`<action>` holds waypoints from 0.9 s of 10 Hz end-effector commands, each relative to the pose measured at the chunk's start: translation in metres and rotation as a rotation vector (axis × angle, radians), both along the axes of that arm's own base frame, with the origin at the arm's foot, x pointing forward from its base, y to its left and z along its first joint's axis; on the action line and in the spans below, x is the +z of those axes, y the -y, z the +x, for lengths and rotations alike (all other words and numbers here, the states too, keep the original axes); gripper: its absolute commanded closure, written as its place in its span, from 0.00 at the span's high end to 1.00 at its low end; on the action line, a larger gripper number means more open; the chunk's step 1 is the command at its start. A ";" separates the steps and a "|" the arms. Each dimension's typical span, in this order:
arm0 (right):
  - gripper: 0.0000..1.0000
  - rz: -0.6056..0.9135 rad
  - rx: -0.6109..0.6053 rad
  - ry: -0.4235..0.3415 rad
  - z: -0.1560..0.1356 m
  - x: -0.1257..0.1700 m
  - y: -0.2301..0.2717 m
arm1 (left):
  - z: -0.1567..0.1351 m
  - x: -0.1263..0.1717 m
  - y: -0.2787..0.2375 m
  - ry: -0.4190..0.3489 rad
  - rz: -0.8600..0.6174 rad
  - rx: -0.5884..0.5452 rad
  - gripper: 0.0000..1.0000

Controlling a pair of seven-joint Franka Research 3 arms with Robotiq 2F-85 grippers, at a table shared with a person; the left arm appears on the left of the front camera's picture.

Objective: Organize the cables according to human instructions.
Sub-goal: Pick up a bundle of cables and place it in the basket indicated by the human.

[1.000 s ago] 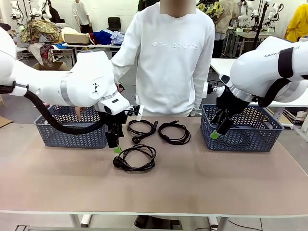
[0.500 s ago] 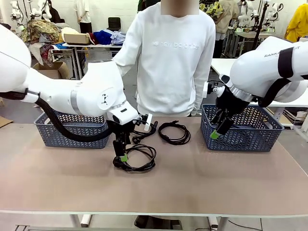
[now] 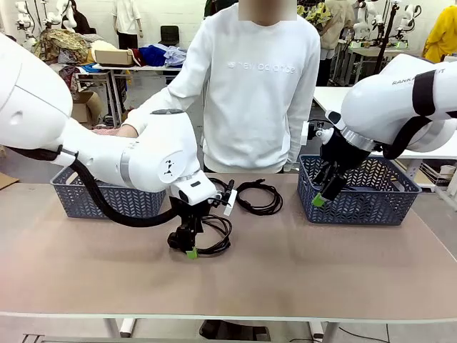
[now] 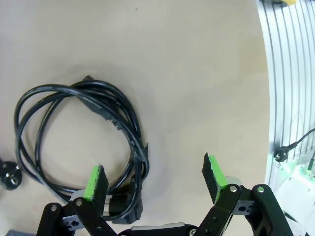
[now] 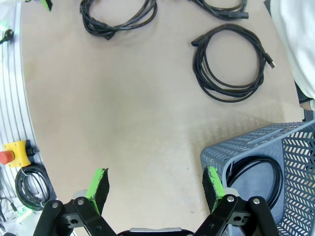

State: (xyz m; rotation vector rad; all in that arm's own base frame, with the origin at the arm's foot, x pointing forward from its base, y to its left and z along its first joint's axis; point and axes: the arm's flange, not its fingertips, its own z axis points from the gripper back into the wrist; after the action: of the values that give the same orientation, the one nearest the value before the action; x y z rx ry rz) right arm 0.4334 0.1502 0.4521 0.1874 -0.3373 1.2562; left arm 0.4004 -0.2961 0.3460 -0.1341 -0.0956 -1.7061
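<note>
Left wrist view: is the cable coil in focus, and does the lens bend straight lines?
Left wrist view: the cable coil is sharp; the table's metal edge bows. Right wrist view: the same edge bows too. Front view: even light, no glare.

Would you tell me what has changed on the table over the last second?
The left arm swung from the left basket toward the middle and lowered its open left gripper over the nearest cable coil, jaws straddling one edge; nothing is gripped yet. The right gripper, open by the right basket, and the other coils stayed put.
</note>
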 end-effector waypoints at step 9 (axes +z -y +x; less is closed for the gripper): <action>1.00 -0.010 -0.013 0.002 0.000 0.002 -0.001 | 0.009 -0.031 0.001 0.004 0.040 -0.004 1.00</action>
State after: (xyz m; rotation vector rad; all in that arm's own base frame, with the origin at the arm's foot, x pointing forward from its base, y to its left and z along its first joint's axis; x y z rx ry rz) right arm 0.4334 0.1502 0.4521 0.1874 -0.3373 1.2562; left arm 0.4076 -0.2953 0.3165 -0.1288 -0.0624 -1.7175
